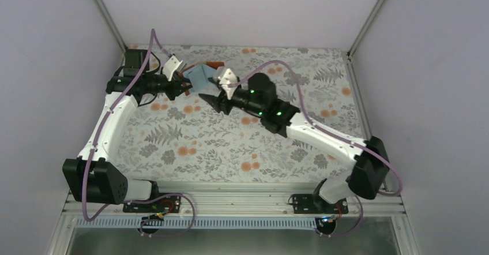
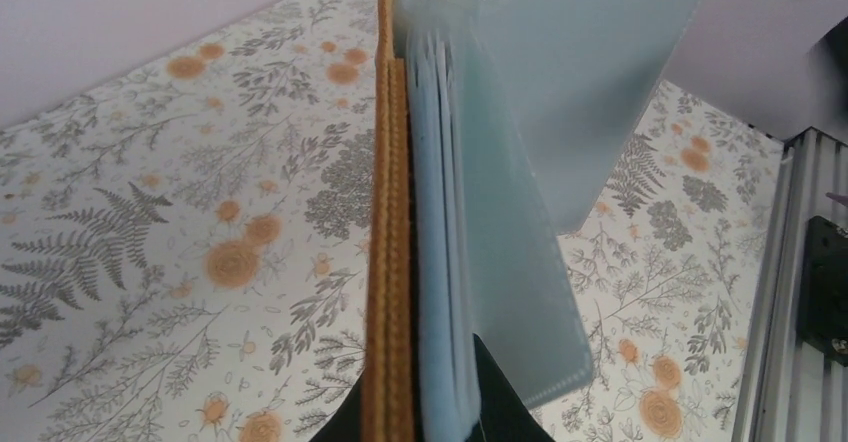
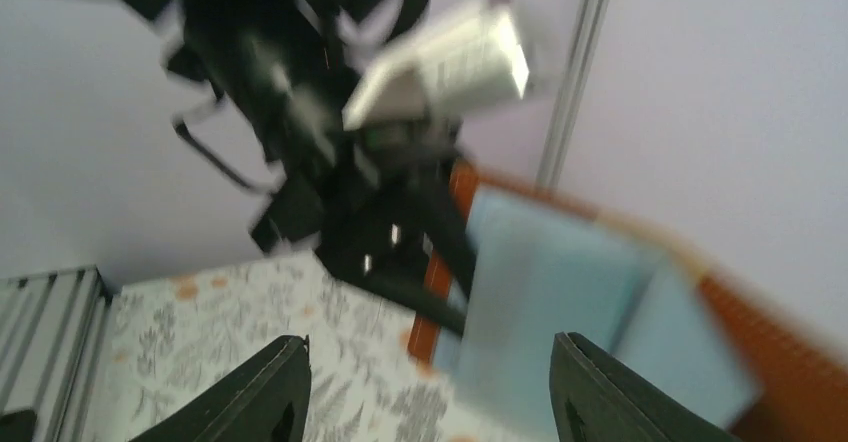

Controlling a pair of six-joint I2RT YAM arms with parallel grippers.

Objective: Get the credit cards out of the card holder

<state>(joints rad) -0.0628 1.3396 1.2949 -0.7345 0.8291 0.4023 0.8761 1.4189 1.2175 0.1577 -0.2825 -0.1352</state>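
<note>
left fingers (image 2: pixel 497 394): clamped on the card holder (image 2: pixel 520 152), splayed open | right fingers (image 3: pixel 268 394): spread wide, empty, facing it

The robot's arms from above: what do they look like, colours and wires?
The left arm and right arm have white links between black joints, each trailed by a mauve cable. Small green lights glow on the right one. The right claw has pointed black fingers and a white camera block.
</note>
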